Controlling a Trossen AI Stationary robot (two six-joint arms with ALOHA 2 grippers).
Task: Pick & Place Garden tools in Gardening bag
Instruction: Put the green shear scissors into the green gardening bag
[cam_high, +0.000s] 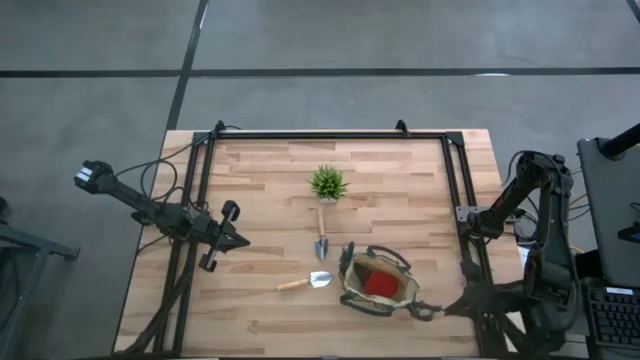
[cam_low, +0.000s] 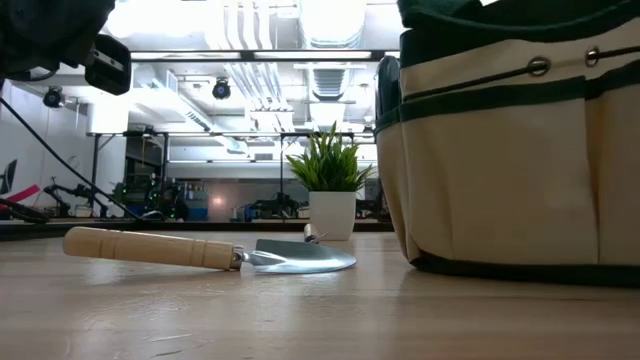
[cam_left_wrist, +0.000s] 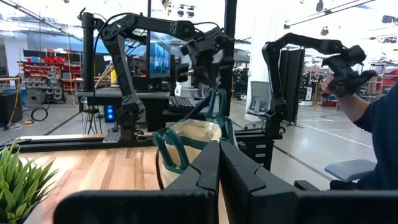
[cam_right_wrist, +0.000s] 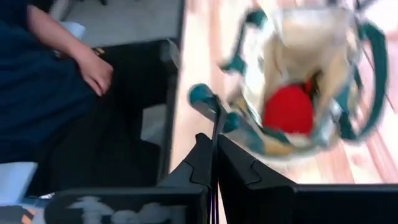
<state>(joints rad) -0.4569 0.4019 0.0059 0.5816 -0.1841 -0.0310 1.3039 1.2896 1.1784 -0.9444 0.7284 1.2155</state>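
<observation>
The olive-tan gardening bag stands on its base at the near right of the table, with a red glove-like item inside. One wooden-handled trowel lies flat between the bag and the potted plant. A second trowel lies flat to the left of the bag, and it also shows in the low view. No pruning shears show. My right gripper is at the bag's near right corner, shut on a thin dark cord. My left gripper is shut and empty over the left of the table. My right gripper pinches the bag's thin dark pocket cord between its two shut fingers, coming from the table's right near side. In the left wrist view the cord is drawn up from the bag to the fingers. The bag's base stays on the table.
A small spiky green plant in a white pot stands at mid table behind the trowels. A black frame rail runs along the far edge and both sides. A person's hand and dark sleeve show beyond the table's near edge.
</observation>
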